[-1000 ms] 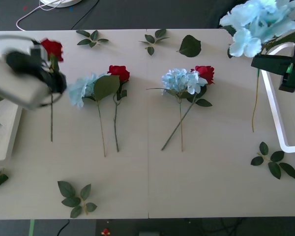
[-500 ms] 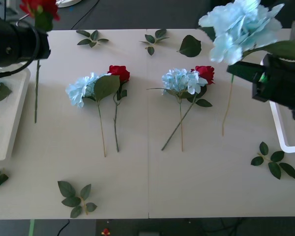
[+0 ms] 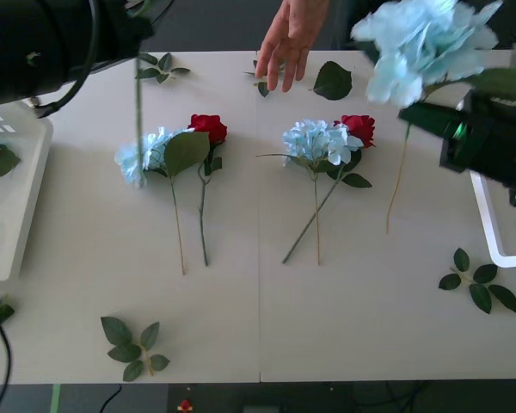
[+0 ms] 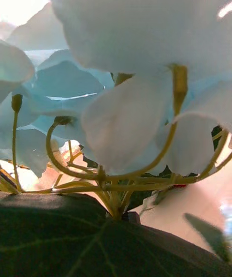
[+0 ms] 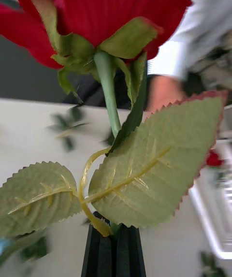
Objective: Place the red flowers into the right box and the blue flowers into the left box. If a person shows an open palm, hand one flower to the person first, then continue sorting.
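The left end effector (image 5: 112,250), high over the pale table (image 3: 258,318) beside the cream-white tray (image 3: 17,215), pinches a deep-red artificial rose (image 5: 96,6) by its thin green stem, a light, springy thing best gripped just under the leaves, while the right end effector's (image 3: 490,142) fingers are hidden behind a floppy sky-blue cluster (image 3: 421,43), and a bare open hand (image 3: 285,39) waits at the table's far edge

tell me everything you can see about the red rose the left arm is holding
The red rose is artificial, with a deep-red fabric-like head, green sepals and a thin green stem bearing two serrated, veined leaves. The left tool has its black fingers shut on the stem just below the leaves, holding the flower upright. In the front view the stem hangs down over the table's left part, its tip above a blue flower lying there, not visibly touching it.
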`<action>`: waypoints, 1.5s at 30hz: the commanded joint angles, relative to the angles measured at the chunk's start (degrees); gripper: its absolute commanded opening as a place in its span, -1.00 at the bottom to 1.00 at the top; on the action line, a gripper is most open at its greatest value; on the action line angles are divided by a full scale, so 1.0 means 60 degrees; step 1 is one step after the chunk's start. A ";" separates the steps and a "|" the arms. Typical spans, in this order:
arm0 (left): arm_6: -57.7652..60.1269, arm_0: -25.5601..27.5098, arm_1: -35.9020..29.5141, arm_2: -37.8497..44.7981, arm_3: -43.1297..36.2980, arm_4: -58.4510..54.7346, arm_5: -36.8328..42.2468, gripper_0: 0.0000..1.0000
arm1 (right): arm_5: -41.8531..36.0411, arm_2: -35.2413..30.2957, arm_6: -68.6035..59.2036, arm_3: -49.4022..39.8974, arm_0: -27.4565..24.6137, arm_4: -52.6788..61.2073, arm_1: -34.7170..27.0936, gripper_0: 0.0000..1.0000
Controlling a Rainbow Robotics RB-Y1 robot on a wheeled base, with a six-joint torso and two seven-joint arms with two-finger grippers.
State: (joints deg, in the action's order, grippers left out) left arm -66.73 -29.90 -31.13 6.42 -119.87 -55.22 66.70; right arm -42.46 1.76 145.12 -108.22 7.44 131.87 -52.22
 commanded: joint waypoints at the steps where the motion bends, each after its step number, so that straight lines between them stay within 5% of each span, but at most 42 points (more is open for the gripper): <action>1: -0.1798 -0.0246 0.0662 0.0263 -0.0368 -0.0787 -0.0687 -1.00 | 0.1202 -0.0411 0.0204 -0.0435 0.0576 0.0096 -0.0789 -1.00; 11: -0.2530 -0.0261 0.0779 -0.0470 -0.0368 -0.2105 -0.2152 -1.00 | 0.3341 0.0161 0.0013 0.0546 0.2407 -0.1501 -0.0921 -1.00; 24: -0.2706 -0.0290 0.0764 -0.1231 -0.0353 -0.1886 -0.3089 -1.00 | 0.5890 0.3076 0.0116 0.2846 0.5410 -0.1808 -0.0760 -1.00; 30: -0.2677 -0.0304 0.0764 -0.1231 -0.0353 -0.1959 -0.3089 -1.00 | 0.6212 0.3647 0.0233 0.3608 0.6084 -0.2013 -0.0569 -1.00; 42: -0.2721 -0.0304 0.0706 -0.1188 -0.0353 -0.2135 -0.3089 -1.00 | 0.6227 0.3662 0.0218 0.3666 0.6113 -0.2013 -0.0525 -1.00; 43: -0.2721 -0.0304 0.0706 -0.1188 -0.0353 -0.2135 -0.3089 -1.00 | 0.6227 0.3676 0.0218 0.3666 0.6098 -0.1984 -0.0511 -0.96; 45: -0.2721 -0.0304 0.0706 -0.1188 -0.0353 -0.2135 -0.3089 -1.00 | 0.6227 0.3676 0.0218 0.3681 0.6098 -0.1925 -0.0511 0.62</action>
State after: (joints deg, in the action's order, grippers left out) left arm -82.60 -29.92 -26.93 -0.85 -119.96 -67.33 49.01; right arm -5.73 23.96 145.16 -85.97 41.52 120.32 -55.46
